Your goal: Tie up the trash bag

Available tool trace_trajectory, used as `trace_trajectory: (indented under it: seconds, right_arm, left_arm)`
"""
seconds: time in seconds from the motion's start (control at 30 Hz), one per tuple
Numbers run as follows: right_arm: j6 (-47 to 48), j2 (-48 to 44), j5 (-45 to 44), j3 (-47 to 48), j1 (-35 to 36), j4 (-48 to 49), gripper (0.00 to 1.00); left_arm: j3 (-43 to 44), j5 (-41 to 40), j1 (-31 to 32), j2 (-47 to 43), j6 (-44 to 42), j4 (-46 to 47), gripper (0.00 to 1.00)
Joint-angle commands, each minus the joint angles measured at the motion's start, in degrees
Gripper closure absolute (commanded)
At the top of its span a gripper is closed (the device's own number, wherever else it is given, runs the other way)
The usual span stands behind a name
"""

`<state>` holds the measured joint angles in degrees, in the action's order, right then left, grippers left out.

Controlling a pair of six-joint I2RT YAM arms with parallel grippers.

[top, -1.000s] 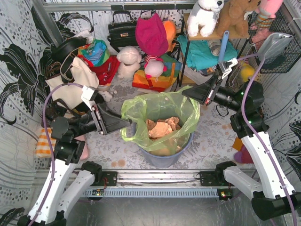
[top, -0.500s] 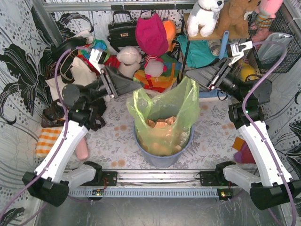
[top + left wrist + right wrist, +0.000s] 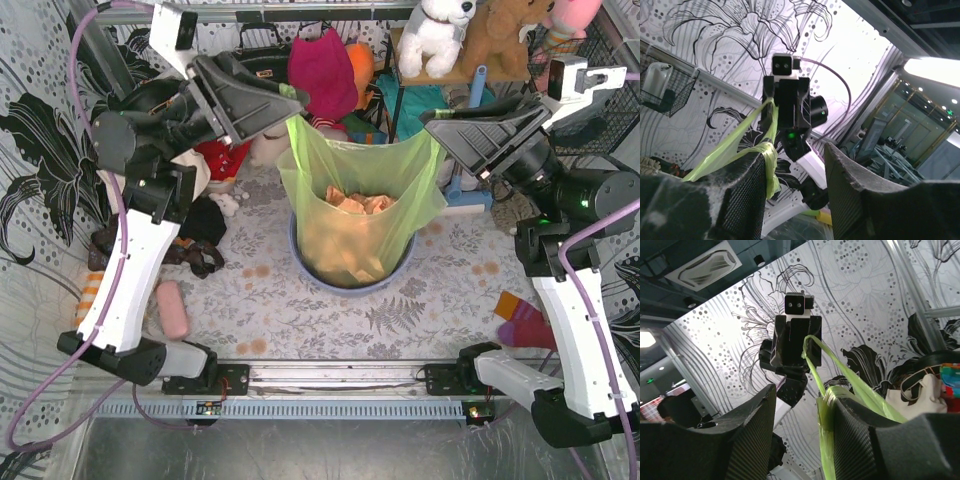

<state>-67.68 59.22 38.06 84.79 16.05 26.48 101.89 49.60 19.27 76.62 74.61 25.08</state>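
The lime-green trash bag (image 3: 360, 195) is pulled up tall out of the blue-grey bin (image 3: 350, 283), with crumpled tan paper (image 3: 358, 203) showing inside. Its rim is stretched between both raised grippers. My left gripper (image 3: 290, 102) is at the rim's left corner and my right gripper (image 3: 434, 134) is at the right corner. In the left wrist view the gripper (image 3: 792, 165) has its jaws apart, with the bag's edge (image 3: 767, 155) draped over the left finger. In the right wrist view the gripper (image 3: 802, 405) also has its jaws apart, with the bag film (image 3: 826, 440) hooked over the right finger.
Handbags (image 3: 262, 55), a magenta hat (image 3: 322, 72) and stuffed toys (image 3: 435, 35) crowd the back. A shelf (image 3: 400, 110) stands behind the bag. A pink object (image 3: 172, 308) lies at the left, a purple and orange sock (image 3: 522, 320) at the right, and a wire basket (image 3: 600, 60) at the far right.
Both grippers have risen high and spread the rim. The bag has been drawn upward out of the bin, from a slumped opening to a tall stretched shape.
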Motion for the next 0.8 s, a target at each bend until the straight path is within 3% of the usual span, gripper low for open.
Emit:
trace_trajectory:
  seconds: [0.0, 0.1, 0.37, 0.57, 0.77]
  right_arm:
    - [4.57, -1.66, -3.93, 0.63, 0.08, -2.59, 0.55]
    - [7.29, -3.24, -6.41, -2.56, 0.11, -7.59, 0.55]
    - [9.45, -3.93, -9.53, -11.37, 0.04, -11.99, 0.57]
    - [11.86, -1.38, -5.72, -7.97, 0.08, -16.66, 0.41]
    - [13.04, -2.56, -5.28, -7.71, 0.05, -21.29, 0.42]
  left_arm:
    - [6.63, -3.31, -0.46, 4.56, -3.89, -7.55, 0.45]
    - [5.35, -4.88, -0.46, 3.99, -6.76, -12.47, 0.45]
    - [-10.48, -6.20, -0.53, -2.30, -14.45, -21.15, 0.43]
    - [-7.01, -5.48, -0.47, -2.26, -23.14, -30.24, 0.32]
    - [-4.13, -3.39, -0.46, 0.19, -28.61, -34.09, 0.30]
